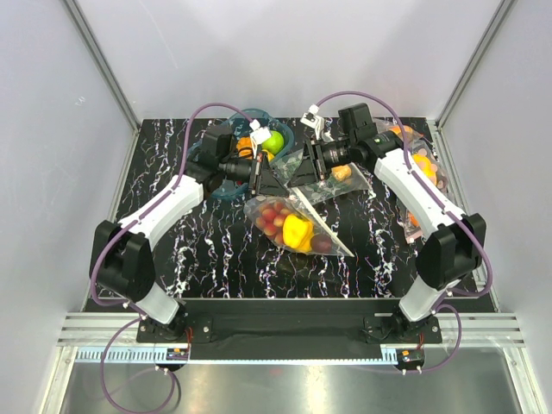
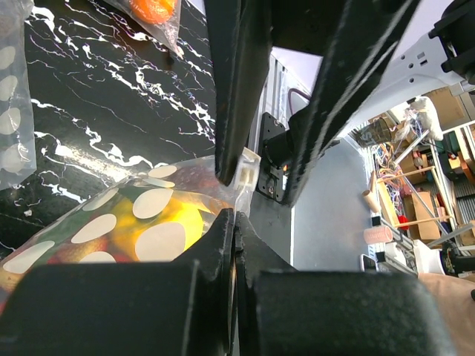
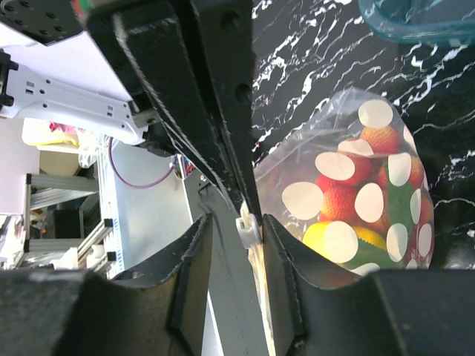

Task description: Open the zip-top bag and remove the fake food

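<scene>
The zip-top bag (image 1: 297, 226) hangs lifted off the table between both grippers, clear with white dots. Inside lies the fake food: a yellow pepper (image 1: 298, 231), red berries (image 1: 269, 216) and a dark plum (image 1: 321, 244). My left gripper (image 1: 274, 179) is shut on the bag's top edge; in the left wrist view its jaws (image 2: 236, 222) pinch the film beside the bag (image 2: 141, 222). My right gripper (image 3: 237, 222) faces it, jaws part open around the white zip slider (image 3: 249, 230), which touches one finger only. The bag (image 3: 364, 178) and berries (image 3: 375, 141) show beyond.
A teal bowl (image 1: 226, 185) with a lime-green apple (image 1: 273, 141) stands behind the left gripper. Another dotted bag (image 1: 423, 168) with orange pieces lies under the right arm at the back right. An orange piece in plastic (image 2: 152, 9) shows on the black marbled table (image 1: 207, 250).
</scene>
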`<state>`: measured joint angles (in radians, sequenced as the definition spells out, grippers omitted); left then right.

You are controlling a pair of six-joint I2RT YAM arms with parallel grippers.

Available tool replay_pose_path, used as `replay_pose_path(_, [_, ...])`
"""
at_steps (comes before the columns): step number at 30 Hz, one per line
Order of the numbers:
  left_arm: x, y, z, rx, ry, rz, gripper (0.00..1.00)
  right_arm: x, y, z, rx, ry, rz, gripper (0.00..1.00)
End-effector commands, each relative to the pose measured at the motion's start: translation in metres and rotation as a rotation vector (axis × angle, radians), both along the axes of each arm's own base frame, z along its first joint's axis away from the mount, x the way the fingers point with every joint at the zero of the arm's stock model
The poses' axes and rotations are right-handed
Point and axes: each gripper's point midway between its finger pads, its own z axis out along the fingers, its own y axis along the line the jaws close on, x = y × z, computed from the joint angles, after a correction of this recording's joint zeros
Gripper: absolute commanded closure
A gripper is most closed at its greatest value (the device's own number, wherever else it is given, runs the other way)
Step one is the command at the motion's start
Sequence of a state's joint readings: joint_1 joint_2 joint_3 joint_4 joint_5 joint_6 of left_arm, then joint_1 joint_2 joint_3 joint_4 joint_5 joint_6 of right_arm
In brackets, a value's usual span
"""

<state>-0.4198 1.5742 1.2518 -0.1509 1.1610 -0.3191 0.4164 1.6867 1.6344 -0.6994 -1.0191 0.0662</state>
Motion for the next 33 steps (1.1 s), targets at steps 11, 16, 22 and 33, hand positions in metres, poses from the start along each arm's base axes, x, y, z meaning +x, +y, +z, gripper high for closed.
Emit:
replay_pose_path(11, [0.005,-0.004,0.027,-0.059,-0.088,-0.030,1.00,-0.006,0.002,0.016,0.022,-0.041,0.029,0.97])
replay_pose_path(16, [0.004,-0.005,0.033,-0.068,-0.092,-0.035,1.00,-0.007,0.000,0.015,0.010,-0.039,0.014,1.00])
replay_pose_path(22, [0.005,-0.004,0.037,-0.075,-0.107,-0.021,1.00,-0.006,-0.006,0.013,-0.011,-0.065,-0.049,1.00])
replay_pose_path(33, [0.020,-0.008,0.047,-0.114,-0.131,0.066,1.00,-0.013,-0.020,0.012,-0.055,-0.118,-0.128,1.00])
